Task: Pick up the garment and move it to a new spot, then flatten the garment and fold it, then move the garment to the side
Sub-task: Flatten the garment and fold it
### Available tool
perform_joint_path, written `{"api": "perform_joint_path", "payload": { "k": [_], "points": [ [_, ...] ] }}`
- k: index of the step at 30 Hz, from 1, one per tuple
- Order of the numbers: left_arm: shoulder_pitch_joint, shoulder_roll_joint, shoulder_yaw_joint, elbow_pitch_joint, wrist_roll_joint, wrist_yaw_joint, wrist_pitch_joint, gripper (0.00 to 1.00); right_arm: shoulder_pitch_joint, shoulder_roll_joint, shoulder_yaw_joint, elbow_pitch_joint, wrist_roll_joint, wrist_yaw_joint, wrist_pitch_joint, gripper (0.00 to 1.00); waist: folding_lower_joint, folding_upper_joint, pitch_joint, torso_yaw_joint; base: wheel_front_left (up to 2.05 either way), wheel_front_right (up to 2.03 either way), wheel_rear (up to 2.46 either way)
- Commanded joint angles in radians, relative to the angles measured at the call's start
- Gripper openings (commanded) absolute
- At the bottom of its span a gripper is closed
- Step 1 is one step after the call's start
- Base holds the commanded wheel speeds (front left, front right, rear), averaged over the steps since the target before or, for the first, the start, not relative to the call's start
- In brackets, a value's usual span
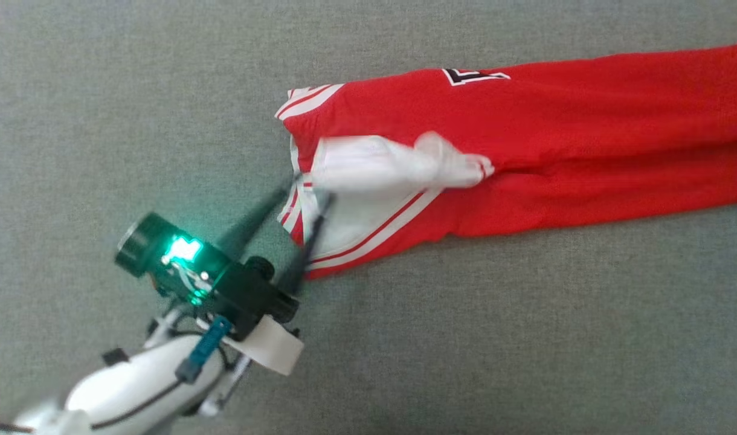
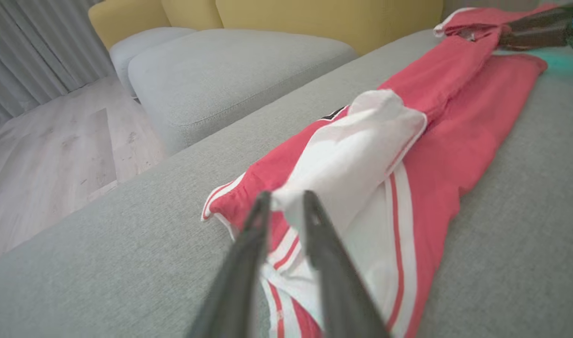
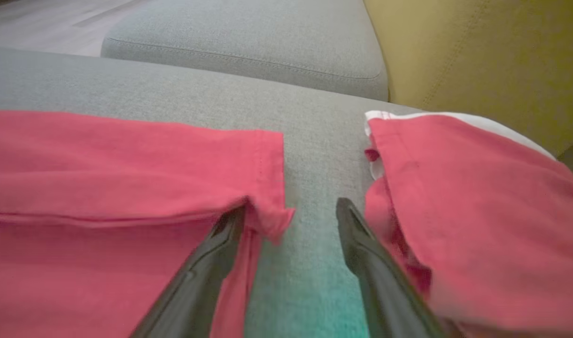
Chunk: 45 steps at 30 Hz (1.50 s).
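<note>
Here the red sports jersey stretches along the grey sofa seat (image 1: 133, 90), neck and armhole end at the left gripper (image 1: 311, 192), its jaws barely parted, grip unclear, bottom hem at the right gripper (image 3: 291, 211), jaws wide open.

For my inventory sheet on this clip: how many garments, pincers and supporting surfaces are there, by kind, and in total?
Red garments: 2
Pincers: 2, the left pincer and the right pincer
Grey upholstered surface under the garments: 1
Total: 5
</note>
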Motion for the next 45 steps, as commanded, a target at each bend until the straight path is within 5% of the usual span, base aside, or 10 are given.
{"api": "perform_joint_path", "payload": {
  "k": [1,6,13,27,28,31,32,45],
  "points": [
    [0.026,-0.004,0.056,0.004,-0.014,0.036,-0.045,1.00,0.085,-0.021,-0.041,-0.021,-0.035,-0.001,-0.013,1.00,-0.0001,0.0000,-0.017,0.000,0.00,0.00,0.00],
    [0.150,-0.114,0.151,0.085,-0.055,0.139,-0.174,1.00,0.227,0.109,-0.234,-0.090,-0.093,-0.001,-0.013,1.00,-0.0001,0.0000,-0.082,0.010,0.00,0.00,0.00],
    [0.305,-0.255,0.340,0.088,0.084,0.168,-0.185,1.00,0.291,0.240,-0.357,-0.162,-0.112,-0.001,0.014,1.00,-0.0001,0.0000,-0.139,0.049,0.00,0.00,0.00],
    [0.570,-0.446,0.587,0.112,0.316,-0.023,-0.186,1.00,0.165,0.321,-0.519,0.084,-0.180,-0.001,0.218,1.00,-0.0001,0.0000,-0.209,0.180,0.00,0.00,0.00],
    [0.579,-0.456,0.600,0.114,0.325,-0.034,-0.186,1.00,0.166,0.323,-0.507,0.099,-0.174,-0.001,0.237,0.91,-0.0001,0.0000,-0.211,0.185,0.00,0.00,0.00],
    [0.605,-0.479,0.639,0.118,0.349,-0.064,-0.186,1.00,0.170,0.328,-0.474,0.116,-0.135,-0.001,0.276,0.07,-0.0001,0.0000,-0.216,0.191,0.00,0.00,0.00],
    [0.613,-0.485,0.651,0.118,0.356,-0.073,-0.186,1.00,0.173,0.329,-0.466,0.115,-0.118,-0.001,0.287,0.00,-0.0001,0.0000,-0.217,0.191,0.00,0.00,0.00],
    [0.673,-0.544,0.771,0.129,0.431,-0.173,-0.186,1.00,0.192,0.243,-0.527,0.086,-0.118,-0.001,0.192,0.00,-0.0001,0.0000,-0.241,0.134,0.00,0.00,0.00]
  ]
}}
